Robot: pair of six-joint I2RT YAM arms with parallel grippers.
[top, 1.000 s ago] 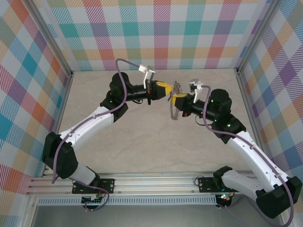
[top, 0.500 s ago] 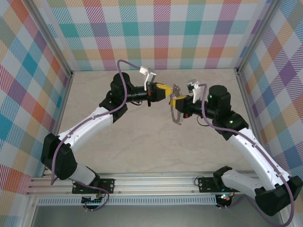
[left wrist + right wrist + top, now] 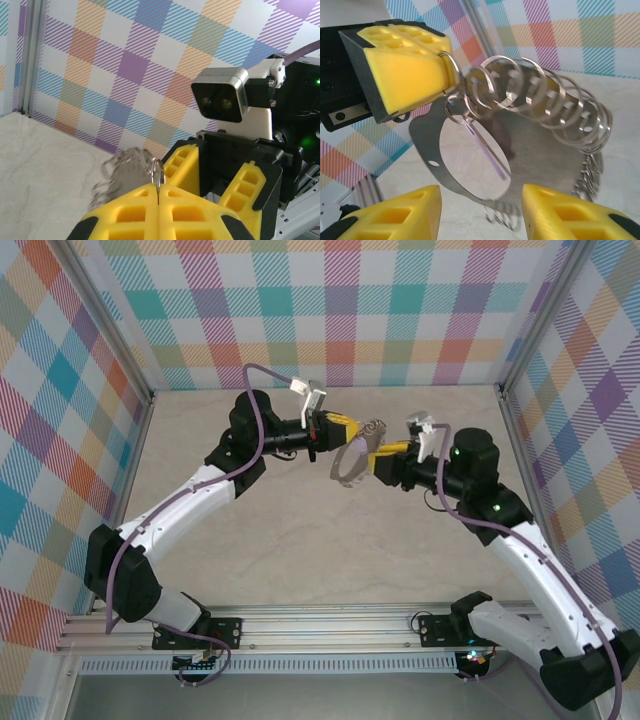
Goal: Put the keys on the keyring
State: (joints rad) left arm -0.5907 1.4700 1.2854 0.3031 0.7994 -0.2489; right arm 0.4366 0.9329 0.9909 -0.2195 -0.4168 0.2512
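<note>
My left gripper [image 3: 356, 432] is shut on a small silvery loop of the keyring [image 3: 346, 466]. The grey hoop hangs below it, tilted above the table. In the right wrist view the keyring [image 3: 426, 136] dangles from the left gripper's yellow fingers [image 3: 405, 70], with many loops fanned along its rim. A thin lilac key [image 3: 490, 151] hangs edge-on across the hoop's opening from a loop near the grip. My right gripper [image 3: 480, 212] stands open just below and in front of the hoop, touching nothing. In the left wrist view the left gripper [image 3: 158, 192] pinches the loop [image 3: 158, 171], and the right gripper [image 3: 217, 172] faces it.
Both arms meet in mid-air over the back middle of the beige table [image 3: 300, 530]. Checked cloth walls [image 3: 340, 310] and metal frame posts [image 3: 125, 350] close in the back and sides. The rail [image 3: 320, 625] with the arm bases runs along the near edge.
My right gripper has opened, let go of the keyring and drawn back to the right. The hoop has swung left and now hangs from the left gripper alone.
</note>
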